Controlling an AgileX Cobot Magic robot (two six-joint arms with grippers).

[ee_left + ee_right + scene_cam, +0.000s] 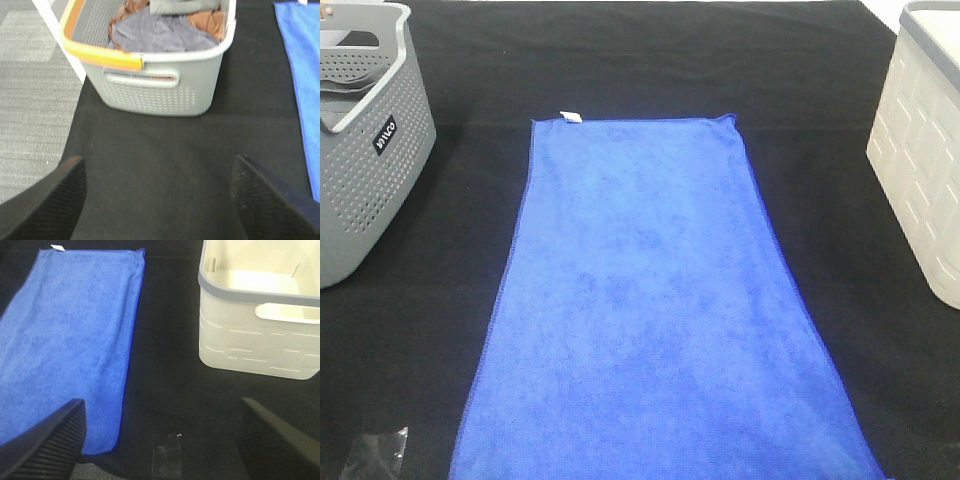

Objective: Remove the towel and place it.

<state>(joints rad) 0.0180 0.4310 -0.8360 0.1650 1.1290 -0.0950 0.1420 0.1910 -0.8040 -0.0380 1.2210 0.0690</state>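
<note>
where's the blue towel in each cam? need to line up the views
Exterior high: towel lies flat in the middle of the black mat, running to the bottom edge.
Left wrist: only a strip of it shows at the right edge, apart from the grey basket.
Right wrist: it fills the left half, the white basket off to its side.
Shared landmark: the white tag at one corner.

Text: white lettering on small black label, seemingly "VILCO" | On: grey perforated plastic basket (365, 150) | Other text: none
</note>
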